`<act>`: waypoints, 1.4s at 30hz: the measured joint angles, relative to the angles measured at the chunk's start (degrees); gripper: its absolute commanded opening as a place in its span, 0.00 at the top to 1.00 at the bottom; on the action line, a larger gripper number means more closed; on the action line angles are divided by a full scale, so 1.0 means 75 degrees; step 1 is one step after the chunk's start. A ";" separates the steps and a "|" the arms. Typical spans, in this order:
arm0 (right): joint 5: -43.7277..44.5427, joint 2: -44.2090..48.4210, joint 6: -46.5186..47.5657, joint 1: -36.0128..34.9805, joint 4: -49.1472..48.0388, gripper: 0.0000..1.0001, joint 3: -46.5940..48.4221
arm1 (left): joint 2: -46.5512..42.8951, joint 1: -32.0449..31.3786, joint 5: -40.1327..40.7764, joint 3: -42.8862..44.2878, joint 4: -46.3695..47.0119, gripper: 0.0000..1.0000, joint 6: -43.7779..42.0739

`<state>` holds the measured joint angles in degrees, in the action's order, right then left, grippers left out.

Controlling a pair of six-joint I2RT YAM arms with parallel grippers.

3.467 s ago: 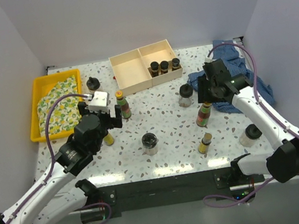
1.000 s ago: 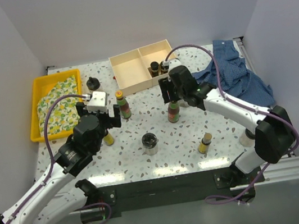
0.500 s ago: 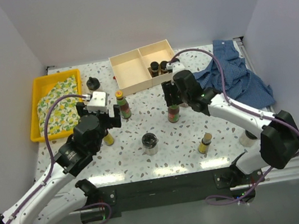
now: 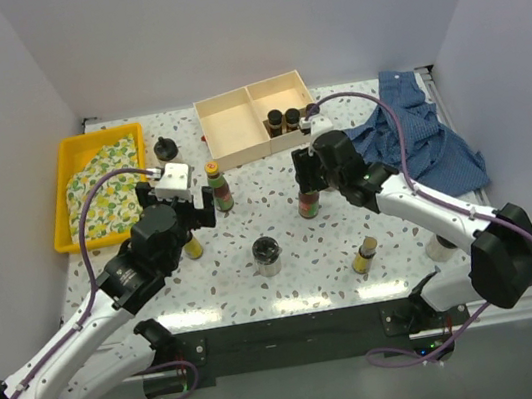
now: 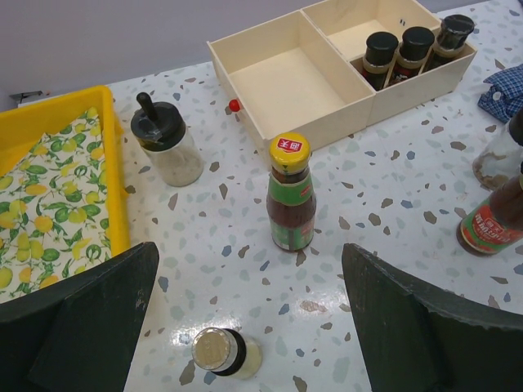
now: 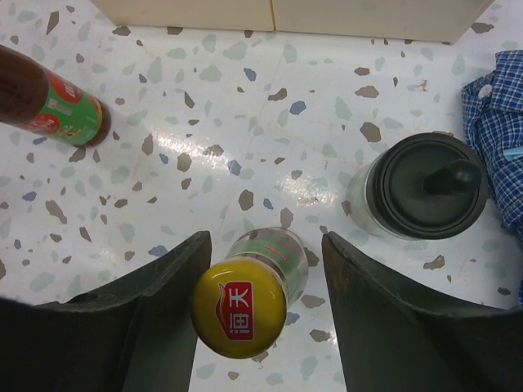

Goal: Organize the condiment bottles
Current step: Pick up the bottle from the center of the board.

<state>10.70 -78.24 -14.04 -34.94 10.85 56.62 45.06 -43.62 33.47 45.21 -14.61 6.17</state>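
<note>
Yellow-capped bottle (image 6: pixel 239 317) upright, straddled by right gripper (image 6: pixel 263 245) | jaws released, gaps both sides | left gripper (image 5: pixel 249 253) spread, farther away

White arm links (image 4: pixel 78 343), black joints (image 4: pixel 156 239), purple cables (image 4: pixel 112 173) looping alongside

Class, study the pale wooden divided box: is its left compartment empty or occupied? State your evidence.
Empty: the left compartment shows only bare wood. The three dark-capped bottles stand in the right compartment.
</note>
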 measured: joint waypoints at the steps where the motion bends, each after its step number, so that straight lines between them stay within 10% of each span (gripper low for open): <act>1: 0.0000 -0.0003 -0.0003 0.0000 -0.0003 0.43 -0.0026 | 0.0000 0.0000 0.0000 0.0000 0.0000 0.00 -0.0003; 10: 0.0035 -0.0003 0.0087 -0.0006 -0.0262 1.00 -0.0085 | 0.0090 0.0000 0.0000 0.0000 0.0000 0.00 -0.0003; 27: 0.0061 -0.0589 0.0117 -0.0006 0.1475 1.00 0.1976 | 0.0087 0.0000 0.0000 -0.0003 0.0000 0.00 -0.0003; 42: 0.0370 -0.3780 0.0825 0.0111 0.3045 1.00 0.7973 | -0.0006 0.0000 0.0000 -0.0003 0.0000 0.00 0.0000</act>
<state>13.47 -106.59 -7.86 -34.11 33.69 116.42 45.01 -43.62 33.47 45.19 -14.61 6.17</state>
